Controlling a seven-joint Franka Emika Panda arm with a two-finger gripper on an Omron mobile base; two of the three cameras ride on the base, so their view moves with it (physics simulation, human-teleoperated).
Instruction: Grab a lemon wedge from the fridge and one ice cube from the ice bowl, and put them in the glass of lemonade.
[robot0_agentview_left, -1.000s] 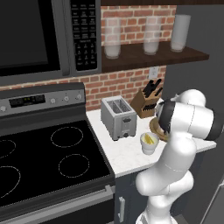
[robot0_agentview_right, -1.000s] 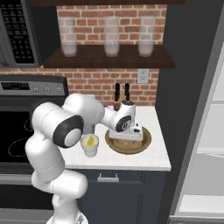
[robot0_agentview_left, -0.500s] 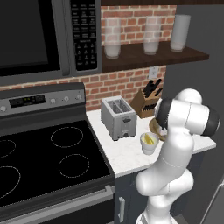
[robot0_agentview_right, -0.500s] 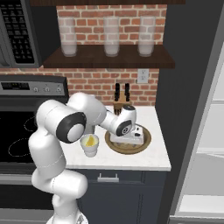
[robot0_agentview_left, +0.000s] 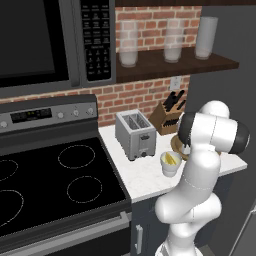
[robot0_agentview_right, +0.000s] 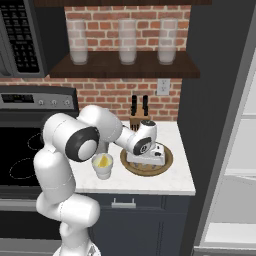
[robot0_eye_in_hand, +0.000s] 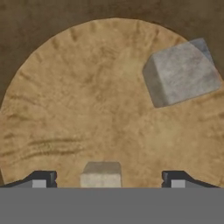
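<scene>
The hand (robot0_agentview_right: 150, 159) is lowered into the ice bowl (robot0_agentview_right: 167, 162), which is set on the white counter (robot0_agentview_right: 165, 184) toward its right end, in front of the knife block (robot0_agentview_right: 139, 114). In the hand view the two finger tips (robot0_eye_in_hand: 43, 179) are seen spread wide apart over the bowl's light wooden floor, with a small pale ice cube (robot0_eye_in_hand: 101, 174) lying between them and touched by neither; nothing is gripped. A second, larger grey ice cube (robot0_eye_in_hand: 181, 73) is seen resting farther in, against the bowl's inner wall and well apart from the fingers.

The glass of lemonade (robot0_agentview_right: 102, 166) is placed just left of the ice bowl, near the counter's front edge. A yellow piece, taken to be the lemon wedge (robot0_agentview_right: 103, 161), is seen inside it, lying in the pale yellow liquid. In the left base view the same cup (robot0_agentview_left: 170, 163) is found in front of the toaster (robot0_agentview_left: 135, 134), close to the robot's elbow, and the bowl is mostly hidden behind the arm.

The fridge (robot0_agentview_right: 235, 130) is seen at the right, beyond the counter's right end, with its pale shelved interior exposed. Three tall frosted glasses (robot0_agentview_right: 127, 41) are lined up on the dark wall shelf (robot0_agentview_right: 125, 67) above the counter, and the stove (robot0_agentview_left: 55, 185) adjoins the counter's left edge.
</scene>
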